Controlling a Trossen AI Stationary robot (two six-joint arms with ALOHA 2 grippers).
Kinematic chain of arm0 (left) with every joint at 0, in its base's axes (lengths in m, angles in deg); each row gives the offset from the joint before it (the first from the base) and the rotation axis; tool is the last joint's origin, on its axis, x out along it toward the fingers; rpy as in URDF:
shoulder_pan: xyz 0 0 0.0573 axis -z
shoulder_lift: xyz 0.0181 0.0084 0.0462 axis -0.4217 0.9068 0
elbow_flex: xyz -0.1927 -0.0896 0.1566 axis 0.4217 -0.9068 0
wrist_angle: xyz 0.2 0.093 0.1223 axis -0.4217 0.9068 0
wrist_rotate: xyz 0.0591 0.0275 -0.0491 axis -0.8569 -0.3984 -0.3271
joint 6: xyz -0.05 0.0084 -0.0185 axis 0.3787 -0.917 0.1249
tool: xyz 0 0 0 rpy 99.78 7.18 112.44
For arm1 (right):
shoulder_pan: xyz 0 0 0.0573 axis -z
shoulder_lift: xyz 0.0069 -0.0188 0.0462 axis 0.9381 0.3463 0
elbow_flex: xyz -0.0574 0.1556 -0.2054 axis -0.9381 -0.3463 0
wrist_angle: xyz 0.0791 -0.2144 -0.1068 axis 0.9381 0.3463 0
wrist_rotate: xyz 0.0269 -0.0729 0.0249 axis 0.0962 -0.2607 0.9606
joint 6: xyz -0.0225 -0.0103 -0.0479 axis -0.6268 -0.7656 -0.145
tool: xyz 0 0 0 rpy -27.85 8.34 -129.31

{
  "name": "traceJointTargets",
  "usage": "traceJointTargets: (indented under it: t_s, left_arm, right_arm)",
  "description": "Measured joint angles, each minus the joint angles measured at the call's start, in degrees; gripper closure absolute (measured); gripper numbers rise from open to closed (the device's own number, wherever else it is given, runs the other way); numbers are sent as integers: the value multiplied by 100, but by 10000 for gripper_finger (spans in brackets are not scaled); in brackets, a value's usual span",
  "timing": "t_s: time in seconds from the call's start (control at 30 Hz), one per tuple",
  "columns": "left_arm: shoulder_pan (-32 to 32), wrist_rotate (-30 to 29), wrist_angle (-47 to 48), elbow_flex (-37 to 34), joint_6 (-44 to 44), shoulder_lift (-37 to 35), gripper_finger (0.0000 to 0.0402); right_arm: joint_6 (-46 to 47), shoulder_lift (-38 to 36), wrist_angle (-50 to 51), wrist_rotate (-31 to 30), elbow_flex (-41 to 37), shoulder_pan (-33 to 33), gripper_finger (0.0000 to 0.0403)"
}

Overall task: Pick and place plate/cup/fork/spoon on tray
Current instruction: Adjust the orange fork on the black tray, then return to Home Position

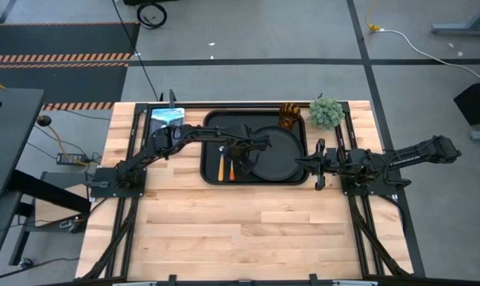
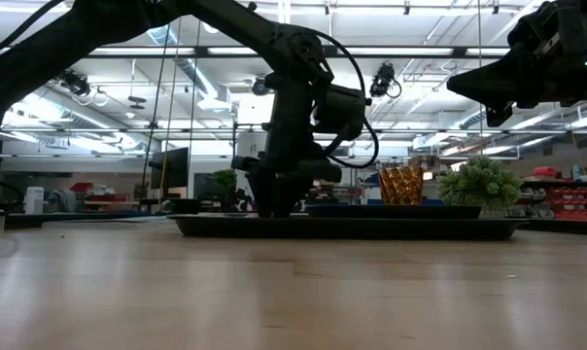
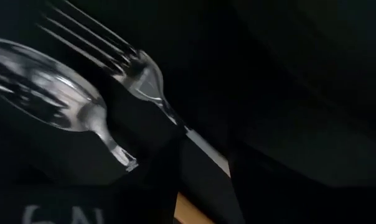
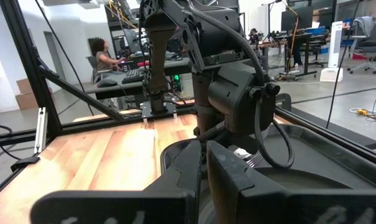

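The black tray (image 1: 211,175) lies at the table's middle. The round black plate (image 1: 278,155) lies in its right part. The spoon (image 1: 221,167) and the fork (image 1: 232,168) lie side by side in its left part, orange handles toward the near edge. My left gripper (image 1: 241,149) is low over the fork's neck, its fingers a little apart. The left wrist view shows the spoon's bowl (image 3: 38,93) and the fork's tines (image 3: 107,43). The amber cup (image 1: 291,117) stands in the tray's far right corner. My right gripper (image 1: 315,163) hangs shut and empty by the tray's right rim. My left gripper points down over the fork's handle near the neck (image 3: 203,146), which runs slantwise through the gap between the fingers and under one of them. The fork lies flat on the tray. Whether the fingers touch it, I cannot tell.
A small fuzzy green plant (image 1: 326,111) stands next to the cup at the far right. A blue-and-white item (image 1: 167,117) lies at the far left. The near half of the wooden table (image 1: 248,230) is bare. People sit at desks beyond the table (image 4: 104,53).
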Motion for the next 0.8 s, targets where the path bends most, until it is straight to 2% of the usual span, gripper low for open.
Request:
traceJointTargets:
  t_s: [0.23,0.4,0.53,0.67,0.8]
  left_arm:
    - [-9,-51,-99,2,142,-187,206]
    - [-33,-52,286,2,153,-578,174]
    - [16,-63,455,2,-60,-1021,173]
    - [316,-165,455,2,-1313,-1431,187]
    - [688,-923,455,2,-1791,-1648,207]
  right_arm:
    - [1,-2,0,1,1,0,369]
    - [-1,-1,0,0,-2,-2,369]
    - [1,0,0,2,-1,0,369]
    - [2,0,0,0,-2,-2,369]
    - [0,-1,0,2,-1,-1,369]
